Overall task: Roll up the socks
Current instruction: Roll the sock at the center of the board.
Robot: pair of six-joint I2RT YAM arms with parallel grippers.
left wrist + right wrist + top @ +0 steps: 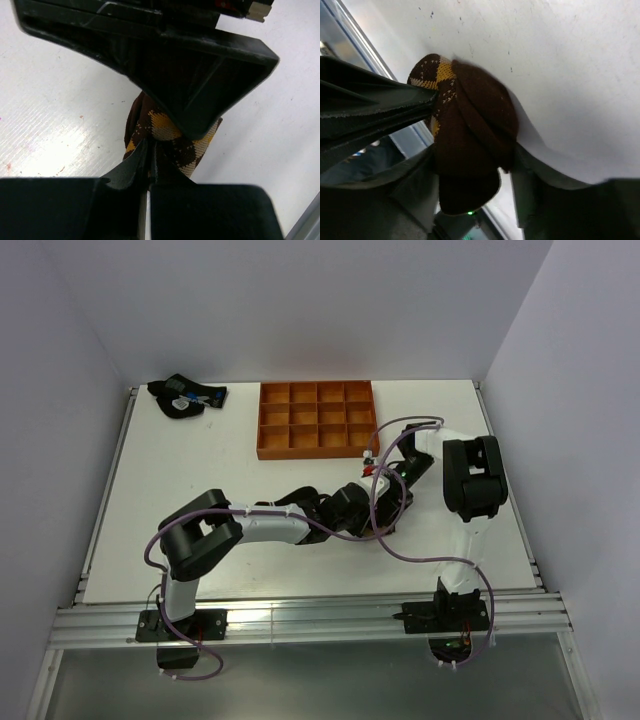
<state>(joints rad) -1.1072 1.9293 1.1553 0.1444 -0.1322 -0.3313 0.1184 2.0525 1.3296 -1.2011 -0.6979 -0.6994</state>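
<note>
Two black-and-white robot arms meet over the middle of a white table (200, 490), a little toward its near edge. The left arm (250, 528) reaches in from the left and the right arm (470, 485) folds down from the right-edge side. An orange plastic tray of square compartments (318, 453) sits at the middle of the far edge. A dark sock bundle with blue and white marks (186, 398) lies in the far left corner, well apart from the work.

Between the two tools is the long brown argyle sock with yellow and white diamonds (470, 120), bunched into a thick wad close over the table. The left gripper (147, 172) is clamped tight on a fold at the patterned end. The right gripper (472, 157) straddles the wad with a finger on either side and its jaws apart; whether they press it cannot be told.

The wad's long axis runs from the pinched patterned end toward the right gripper's palm, plain brown end pointing at that wrist camera. The sock thus lies straight ahead of the right gripper and within its span, so a squeeze looks like all the next move needs. The short black striped sock cannot be made out
</note>
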